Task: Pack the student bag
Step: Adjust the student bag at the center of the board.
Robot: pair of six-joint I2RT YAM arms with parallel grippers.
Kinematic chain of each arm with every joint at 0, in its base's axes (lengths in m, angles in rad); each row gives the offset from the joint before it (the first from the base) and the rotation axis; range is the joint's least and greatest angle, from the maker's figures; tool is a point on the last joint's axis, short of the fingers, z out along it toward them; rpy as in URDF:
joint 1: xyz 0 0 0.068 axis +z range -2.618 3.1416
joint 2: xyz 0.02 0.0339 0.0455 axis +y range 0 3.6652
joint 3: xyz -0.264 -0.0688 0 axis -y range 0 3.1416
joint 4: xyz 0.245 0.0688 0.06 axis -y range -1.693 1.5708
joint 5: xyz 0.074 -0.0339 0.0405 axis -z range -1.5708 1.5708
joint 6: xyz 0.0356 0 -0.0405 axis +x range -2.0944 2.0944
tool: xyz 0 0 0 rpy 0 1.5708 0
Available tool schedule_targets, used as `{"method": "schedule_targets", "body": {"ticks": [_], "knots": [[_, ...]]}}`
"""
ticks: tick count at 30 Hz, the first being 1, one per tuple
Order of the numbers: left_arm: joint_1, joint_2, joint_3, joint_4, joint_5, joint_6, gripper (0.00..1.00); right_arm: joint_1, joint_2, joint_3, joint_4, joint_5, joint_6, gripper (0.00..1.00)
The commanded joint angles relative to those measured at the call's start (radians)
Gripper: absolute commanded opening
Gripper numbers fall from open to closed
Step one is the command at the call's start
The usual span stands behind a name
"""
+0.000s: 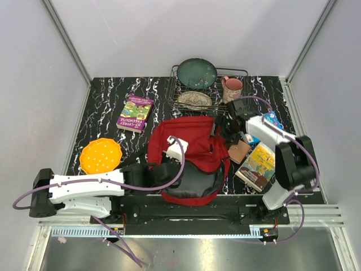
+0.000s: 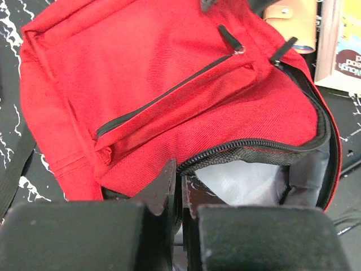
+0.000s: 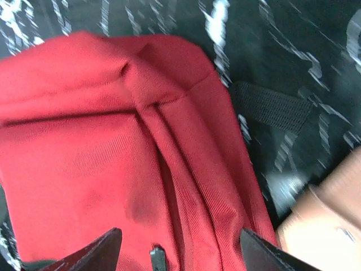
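Centrally, student bag [image 1: 192, 144] on black marbled tabletop [image 1: 107, 107], pale grey walls [image 1: 186, 34]

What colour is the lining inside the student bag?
Light grey lining inside the red student bag; the left wrist view shows it best.

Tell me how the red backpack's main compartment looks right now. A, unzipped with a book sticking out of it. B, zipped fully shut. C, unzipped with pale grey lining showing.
C: in the left wrist view the student bag gapes along its main zipper, baring pale grey lining, with nothing sticking out of the opening.
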Motion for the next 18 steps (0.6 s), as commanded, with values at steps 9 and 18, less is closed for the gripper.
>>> {"method": "schedule_targets", "body": {"ticks": [9, 18], "knots": [[0.154, 0.008, 0.032, -0.007, 0.081, -0.094, 0.00, -0.005, 0.223, 0.354, 0.065, -0.124, -0.073, 0.88], [0.223, 0.036, 0.023, 0.044, 0.138, -0.085, 0.00, -0.052, -0.266, 0.023, -0.118, 0.413, 0.051, 1.00]]}}
